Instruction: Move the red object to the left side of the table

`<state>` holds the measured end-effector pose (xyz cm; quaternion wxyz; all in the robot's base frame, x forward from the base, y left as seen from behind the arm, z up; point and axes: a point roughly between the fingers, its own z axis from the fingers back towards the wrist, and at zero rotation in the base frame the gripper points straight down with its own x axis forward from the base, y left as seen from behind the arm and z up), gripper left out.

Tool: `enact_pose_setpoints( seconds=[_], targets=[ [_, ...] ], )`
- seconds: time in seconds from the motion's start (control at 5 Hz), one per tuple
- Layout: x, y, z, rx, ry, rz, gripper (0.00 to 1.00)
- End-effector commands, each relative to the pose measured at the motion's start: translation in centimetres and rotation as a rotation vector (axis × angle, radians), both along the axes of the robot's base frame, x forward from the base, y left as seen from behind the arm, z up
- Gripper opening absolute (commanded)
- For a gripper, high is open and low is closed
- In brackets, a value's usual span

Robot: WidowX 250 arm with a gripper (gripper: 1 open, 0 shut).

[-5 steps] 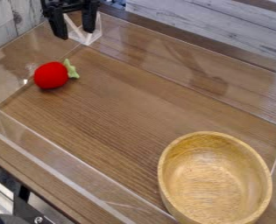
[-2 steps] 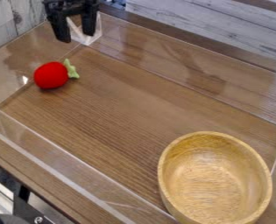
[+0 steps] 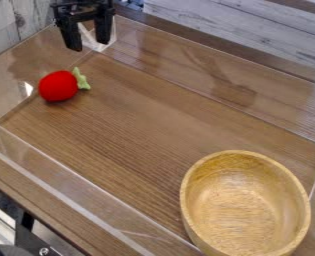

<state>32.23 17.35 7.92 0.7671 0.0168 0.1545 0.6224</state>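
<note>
The red object [image 3: 58,86], a small round toy fruit with a green leafy top on its right side, lies on the brown wood-grain table [image 3: 160,130] at the left. My gripper [image 3: 86,40] hangs at the top left, above and behind the fruit and well apart from it. Its two black fingers [image 3: 72,38] point down and stand open with nothing between them.
A big light wooden bowl [image 3: 245,206] sits at the lower right, empty. Low clear acrylic walls [image 3: 66,185] edge the tabletop at the front, left and back. Behind the back wall runs a whitish plank surface [image 3: 240,20].
</note>
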Motion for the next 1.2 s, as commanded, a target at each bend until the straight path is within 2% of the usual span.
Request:
enact_pose_setpoints(
  seconds=[0.0,0.4,0.8,1.0],
  targets=[
    [1.0,0.0,2.0,0.026,-0.058,-0.018,1.0],
    [1.8,-0.1,2.9,-0.001,-0.066,-0.092,1.0],
    [1.8,-1.1,3.8,-0.015,-0.065,-0.122,1.0],
    [1.3,-2.0,3.9,-0.02,-0.073,-0.122,0.0]
  ],
)
